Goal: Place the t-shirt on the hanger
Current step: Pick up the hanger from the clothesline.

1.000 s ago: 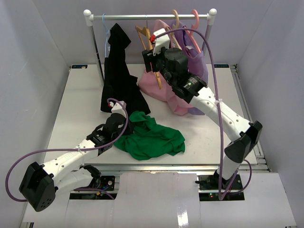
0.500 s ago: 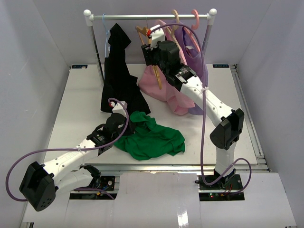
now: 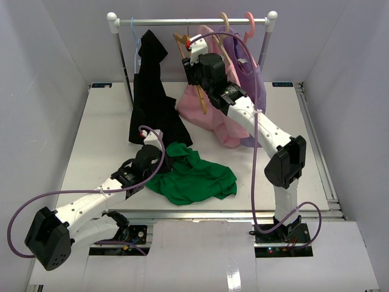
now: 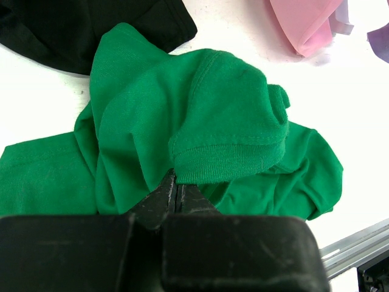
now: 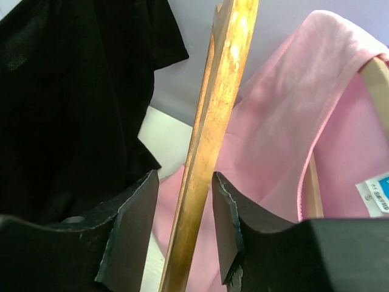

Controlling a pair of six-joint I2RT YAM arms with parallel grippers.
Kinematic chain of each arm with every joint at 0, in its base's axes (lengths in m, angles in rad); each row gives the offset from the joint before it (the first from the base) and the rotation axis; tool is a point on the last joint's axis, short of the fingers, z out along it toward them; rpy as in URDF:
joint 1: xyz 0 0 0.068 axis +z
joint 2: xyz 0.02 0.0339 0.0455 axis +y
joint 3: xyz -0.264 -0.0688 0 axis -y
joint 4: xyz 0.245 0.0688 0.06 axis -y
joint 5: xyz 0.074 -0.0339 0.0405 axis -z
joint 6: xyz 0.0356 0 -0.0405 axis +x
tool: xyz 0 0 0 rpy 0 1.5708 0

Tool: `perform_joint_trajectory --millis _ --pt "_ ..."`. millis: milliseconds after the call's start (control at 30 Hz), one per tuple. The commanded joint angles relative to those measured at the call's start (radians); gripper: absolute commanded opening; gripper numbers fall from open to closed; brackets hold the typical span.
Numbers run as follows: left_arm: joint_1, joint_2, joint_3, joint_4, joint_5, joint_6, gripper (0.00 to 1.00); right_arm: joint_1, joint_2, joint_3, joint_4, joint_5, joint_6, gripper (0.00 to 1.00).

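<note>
hanger (image 5: pixel 208 134) ends cut off between right fingers (image 5: pixel 130 225), t-shirt (image 4: pixel 200 121) crumpled

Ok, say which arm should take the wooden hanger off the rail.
Right: the right gripper straddles the hanger at the rail, jaws open. The left gripper is shut on the t-shirt on the table.

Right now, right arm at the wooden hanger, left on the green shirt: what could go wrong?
1. The right gripper straddles the hanger with gaps either side; it may swing on closing.
2. The pink shirt just behind could snag.
3. The left gripper pinches only a hem of the t-shirt; it may slip.
</note>
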Motion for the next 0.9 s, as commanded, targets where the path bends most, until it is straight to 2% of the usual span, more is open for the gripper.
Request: perform_joint_trajectory --millis 0,67,200,867 --pt "0.0 -0.012 -0.004 0.01 0.009 0.005 0.0 -0.006 0.01 0.067 0.019 -0.011 0.001 0.38" --pt "0.0 -0.016 -0.006 0.01 0.009 0.004 0.0 -0.006 0.011 0.073 0.019 -0.013 0.0 0.24" --pt "-0.001 -0.022 -0.008 0.009 0.013 0.004 0.0 -0.009 0.01 0.09 0.019 0.004 -0.016 0.09" --pt "-0.005 -0.037 -0.012 0.004 0.004 0.001 0.0 -0.016 -0.028 0.128 0.067 0.019 -0.107 0.08"
